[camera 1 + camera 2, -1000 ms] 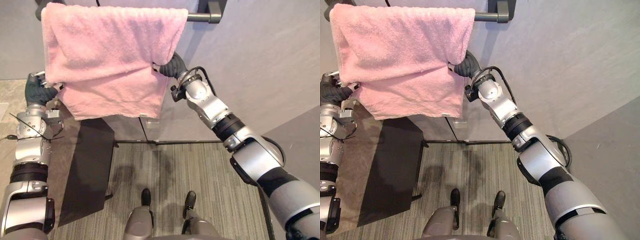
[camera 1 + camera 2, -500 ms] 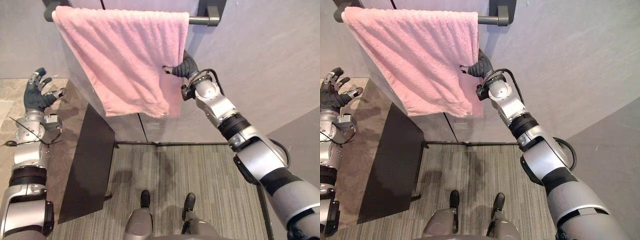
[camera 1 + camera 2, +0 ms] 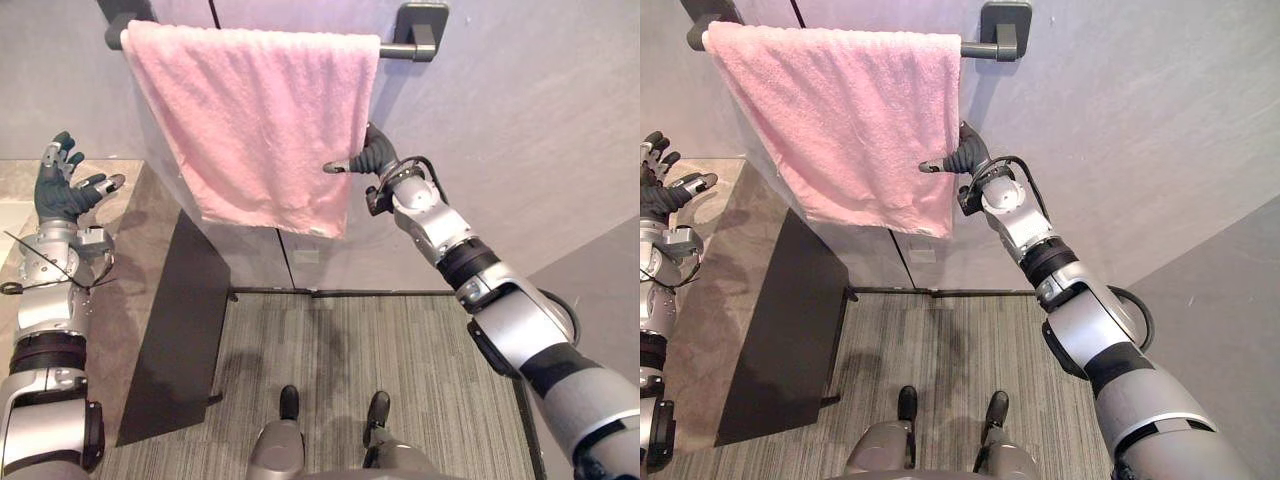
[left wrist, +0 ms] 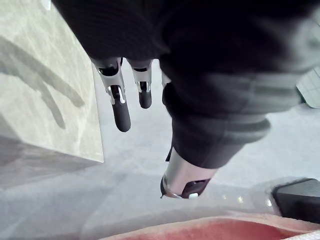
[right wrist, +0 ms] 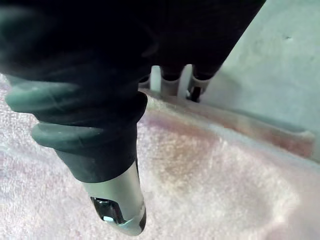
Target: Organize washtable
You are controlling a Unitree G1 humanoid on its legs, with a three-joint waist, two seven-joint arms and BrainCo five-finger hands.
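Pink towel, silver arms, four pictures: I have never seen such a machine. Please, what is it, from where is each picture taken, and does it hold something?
This is a humanoid robot on two legs, with two silver arms. The two wide pictures come from the two eyes of a camera on its head, looking down, and both show the same scene. The two close pictures come from a camera on each wrist, looking along that hand.

A pink towel hangs over a dark rail on the grey wall. The right hand is at the towel's right edge, with its thumb lying on the cloth. Whether it grips the towel cannot be told. The left hand is open and holds nothing. It is raised above the stone counter on the robot's left.
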